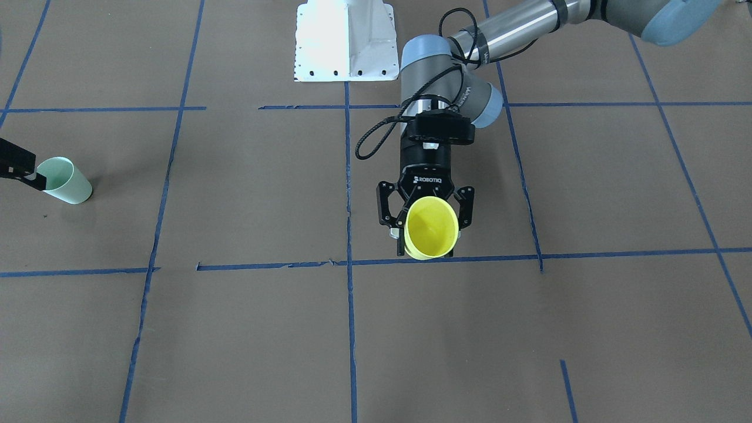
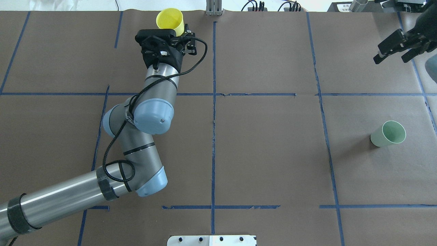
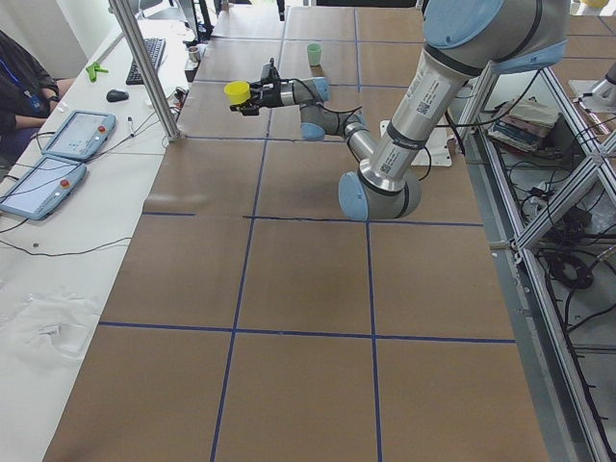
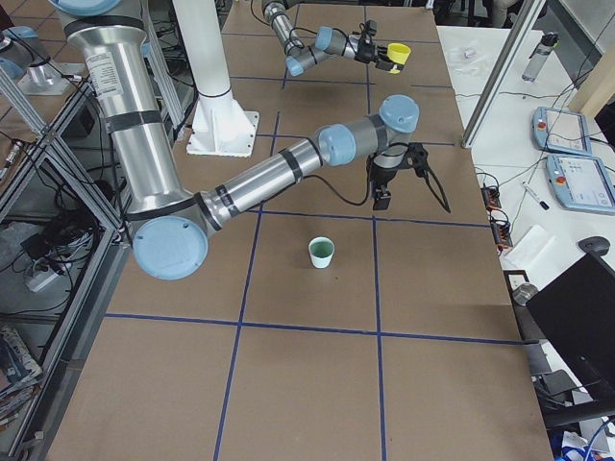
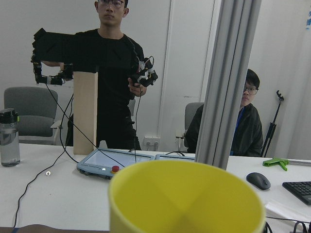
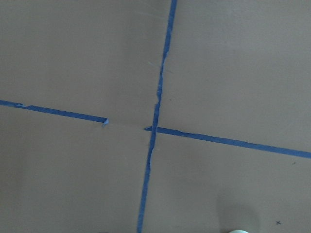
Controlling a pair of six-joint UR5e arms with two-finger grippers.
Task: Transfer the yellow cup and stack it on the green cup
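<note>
My left gripper point(image 1: 427, 235) is shut on the yellow cup point(image 1: 433, 230) and holds it above the table near the far edge. The cup is upright, mouth turned up. It also shows in the overhead view point(image 2: 170, 20) and fills the bottom of the left wrist view point(image 5: 187, 199). The green cup point(image 2: 389, 134) stands upright on the table on the robot's right side, apart from both grippers. My right gripper point(image 2: 397, 49) hangs open and empty above the table, beyond the green cup point(image 1: 64, 181).
Blue tape lines point(image 1: 349, 235) divide the brown table cover into squares. The white robot base plate point(image 1: 343, 41) sits at the robot's edge. Beyond the far edge are an aluminium post point(image 5: 233, 82), tablets point(image 5: 116, 162) and two operators.
</note>
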